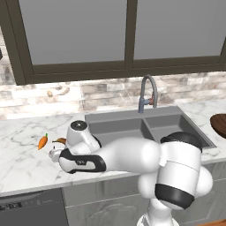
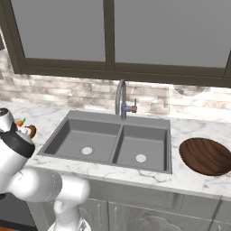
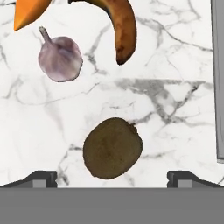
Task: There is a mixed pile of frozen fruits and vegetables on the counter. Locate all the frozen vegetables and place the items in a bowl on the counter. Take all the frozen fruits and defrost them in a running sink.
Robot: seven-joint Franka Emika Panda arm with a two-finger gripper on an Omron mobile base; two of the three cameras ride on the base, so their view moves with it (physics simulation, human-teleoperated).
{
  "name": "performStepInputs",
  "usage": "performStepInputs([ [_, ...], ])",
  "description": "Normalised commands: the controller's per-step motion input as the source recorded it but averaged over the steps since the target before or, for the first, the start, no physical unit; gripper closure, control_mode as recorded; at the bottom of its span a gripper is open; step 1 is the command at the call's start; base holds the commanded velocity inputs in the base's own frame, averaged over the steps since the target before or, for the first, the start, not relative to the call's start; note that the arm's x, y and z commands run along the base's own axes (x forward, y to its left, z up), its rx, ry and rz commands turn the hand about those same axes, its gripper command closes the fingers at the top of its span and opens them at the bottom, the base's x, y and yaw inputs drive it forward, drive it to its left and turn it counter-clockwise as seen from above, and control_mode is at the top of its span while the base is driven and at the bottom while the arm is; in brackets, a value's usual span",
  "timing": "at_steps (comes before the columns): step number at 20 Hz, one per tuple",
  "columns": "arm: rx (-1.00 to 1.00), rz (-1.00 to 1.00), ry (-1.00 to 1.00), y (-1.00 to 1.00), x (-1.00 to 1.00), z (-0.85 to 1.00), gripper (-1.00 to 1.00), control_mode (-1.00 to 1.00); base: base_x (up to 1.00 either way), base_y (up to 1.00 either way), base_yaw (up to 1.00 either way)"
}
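Observation:
My gripper (image 3: 113, 180) is open and looks straight down on the counter (image 3: 175, 144). Its two dark fingertips (image 3: 43, 178) stand wide apart, and the brown oval kiwi (image 3: 112, 148) lies on the marble between and just beyond them, untouched. Further off lie the pinkish-white bulb (image 3: 60, 57), the brownish-yellow banana (image 3: 122, 30) and the tip of the orange carrot (image 3: 28, 11). In the left base view the carrot (image 1: 42, 141) and banana (image 1: 59, 141) lie left of the sink (image 1: 132, 126), with my hand just in front of them. The wooden bowl (image 2: 205, 155) sits right of the sink (image 2: 113, 142).
The grey arched tap (image 1: 148, 92) stands behind the sink's divider, and no water shows. The sink's left rim (image 3: 220, 87) runs along the right edge of the hand view. A stone backsplash and a dark-framed window stand behind the counter. Cabinet fronts lie below the counter's front edge.

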Motion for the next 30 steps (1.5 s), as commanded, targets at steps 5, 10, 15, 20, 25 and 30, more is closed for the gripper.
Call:
performStepInputs([
  [5, 0.00, 0.00, 0.01, 0.00, 0.00, -0.12, -1.00, -1.00, 0.00, 0.00, 0.00],
  [10, 0.00, 0.00, 0.01, 0.02, 0.00, -0.15, -1.00, -1.00, 0.00, 0.00, 0.00],
  [15, 0.00, 0.00, 0.01, 0.02, 0.00, -0.15, -1.00, -1.00, 0.00, 0.00, 0.00],
  [20, 0.00, 0.00, 0.02, 0.05, 0.01, -0.16, -1.00, -1.00, 0.00, 0.00, 0.00],
  [25, 0.00, 0.00, 0.01, 0.07, 0.03, -0.13, -1.00, -1.00, 0.00, 0.00, 0.00],
  [30, 0.00, -0.01, 0.01, 0.08, 0.09, -0.10, -1.00, -1.00, 0.00, 0.00, 0.00],
])
